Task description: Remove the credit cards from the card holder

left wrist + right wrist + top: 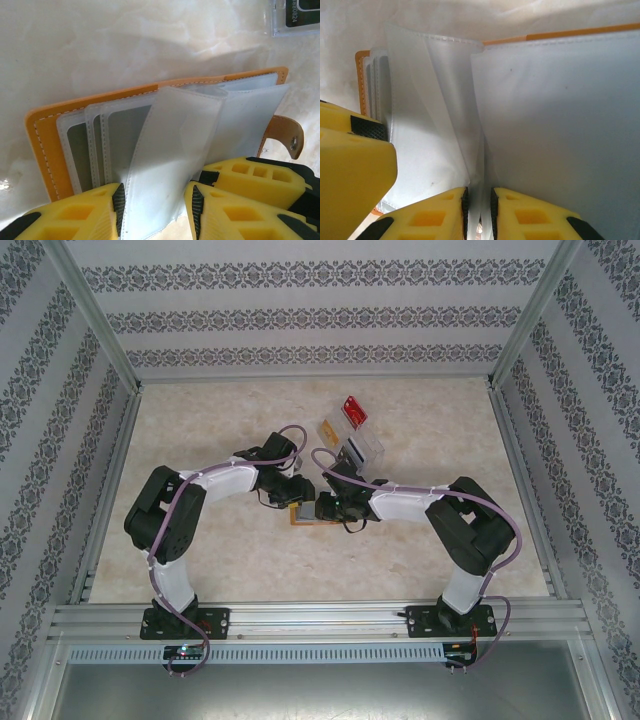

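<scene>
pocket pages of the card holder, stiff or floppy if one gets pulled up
Likely floppy: the pocket page bows and curls where it rises from the card holder. Probably thin and light: the right gripper has one between its part-open jaws. Its glossy plastic may slip.

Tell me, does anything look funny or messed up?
On the card holder, the see-through pocket pages aren't lying flat: they fan up from its open cover. The right gripper has one page between its part-open jaws, and another stands inside the open left gripper. Nothing looks torn or spilled.
</scene>
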